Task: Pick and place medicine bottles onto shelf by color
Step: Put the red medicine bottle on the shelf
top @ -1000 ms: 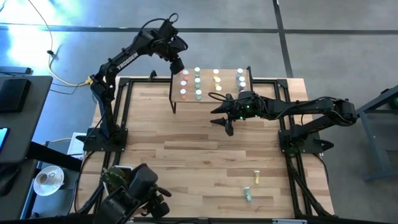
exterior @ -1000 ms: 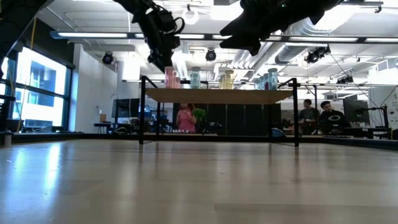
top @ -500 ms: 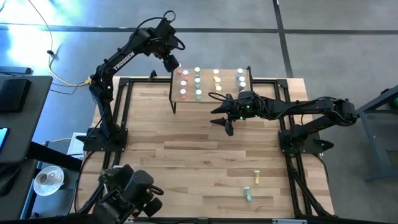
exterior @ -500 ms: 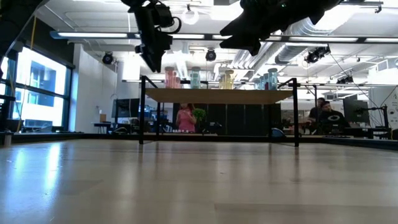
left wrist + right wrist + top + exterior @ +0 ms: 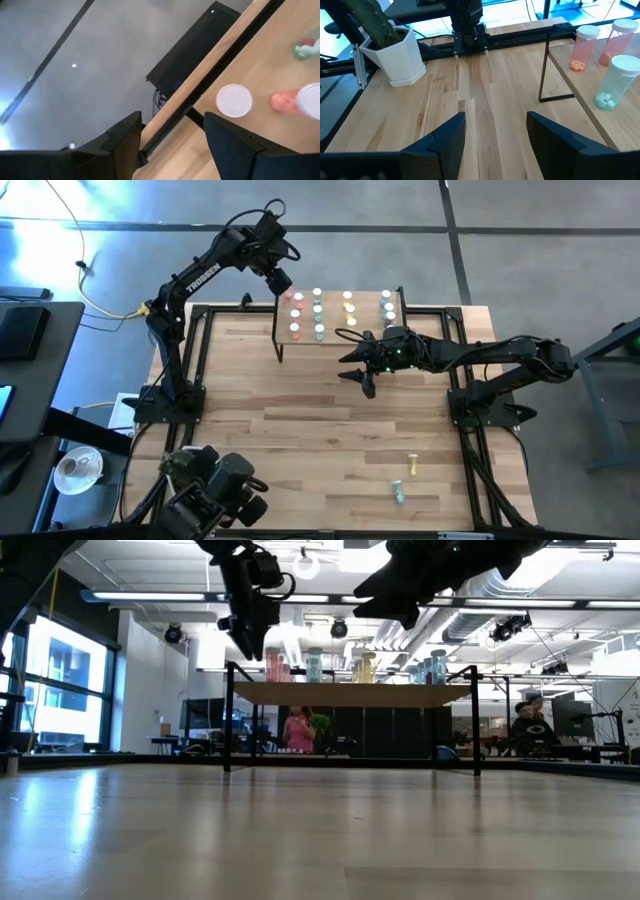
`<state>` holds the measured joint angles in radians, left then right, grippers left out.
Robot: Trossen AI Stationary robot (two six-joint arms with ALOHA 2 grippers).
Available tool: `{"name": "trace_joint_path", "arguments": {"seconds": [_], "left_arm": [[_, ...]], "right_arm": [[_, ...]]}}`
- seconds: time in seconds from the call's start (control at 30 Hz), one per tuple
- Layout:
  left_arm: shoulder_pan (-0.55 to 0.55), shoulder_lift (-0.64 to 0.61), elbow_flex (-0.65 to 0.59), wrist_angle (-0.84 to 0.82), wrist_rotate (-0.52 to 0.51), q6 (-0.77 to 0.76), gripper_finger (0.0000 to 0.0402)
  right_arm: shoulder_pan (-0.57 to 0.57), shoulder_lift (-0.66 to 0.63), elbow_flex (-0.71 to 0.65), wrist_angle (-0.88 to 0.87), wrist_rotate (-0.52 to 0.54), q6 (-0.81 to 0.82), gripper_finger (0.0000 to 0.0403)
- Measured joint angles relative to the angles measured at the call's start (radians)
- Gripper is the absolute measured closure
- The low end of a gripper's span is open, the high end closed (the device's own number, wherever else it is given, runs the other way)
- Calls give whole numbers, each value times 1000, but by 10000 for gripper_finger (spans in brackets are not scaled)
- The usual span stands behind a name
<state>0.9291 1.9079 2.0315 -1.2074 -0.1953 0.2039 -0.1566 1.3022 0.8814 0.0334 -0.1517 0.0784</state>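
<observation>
The shelf (image 5: 340,317) stands at the table's far edge on thin black legs. Medicine bottles stand on it in rows by color: red (image 5: 297,313), green (image 5: 318,310), yellow (image 5: 348,308) and blue-grey (image 5: 387,308). A yellow bottle (image 5: 410,465) and a green bottle (image 5: 398,492) lie on the table near the front right. My left gripper (image 5: 279,281) hangs open over the shelf's far left corner, nothing between its fingers (image 5: 125,140). My right gripper (image 5: 355,370) hovers open just in front of the shelf, empty, its fingers (image 5: 445,135) pointing toward the table's left.
A white pot with a green plant (image 5: 395,55) stands at the table's near left corner. Black frame rails (image 5: 200,360) run along the table's edges. Bare planks (image 5: 320,430) lie across the table's middle. People (image 5: 530,725) sit in the room beyond.
My left gripper has rolled at the wrist and tipped. In the low view it has drawn a little away from the red bottles toward the shelf's left end. It has stayed open. The right arm has kept still.
</observation>
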Motion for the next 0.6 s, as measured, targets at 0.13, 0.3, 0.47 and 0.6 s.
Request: {"name": "trace_joint_path", "arguments": {"seconds": [0.13, 0.3, 0.47, 0.6], "left_arm": [[-2, 0, 0, -8, 4, -49, 198], [-15, 7, 0, -9, -6, -101, 198], [-16, 29, -1, -21, -6, -122, 198], [-16, 44, -1, -25, -53, -124, 198]], "right_arm": [[0, 0, 0, 0, 0, 0, 202], [0, 0, 0, 0, 0, 0, 202], [0, 0, 0, 0, 0, 0, 202], [0, 0, 0, 0, -3, 0, 202]]}}
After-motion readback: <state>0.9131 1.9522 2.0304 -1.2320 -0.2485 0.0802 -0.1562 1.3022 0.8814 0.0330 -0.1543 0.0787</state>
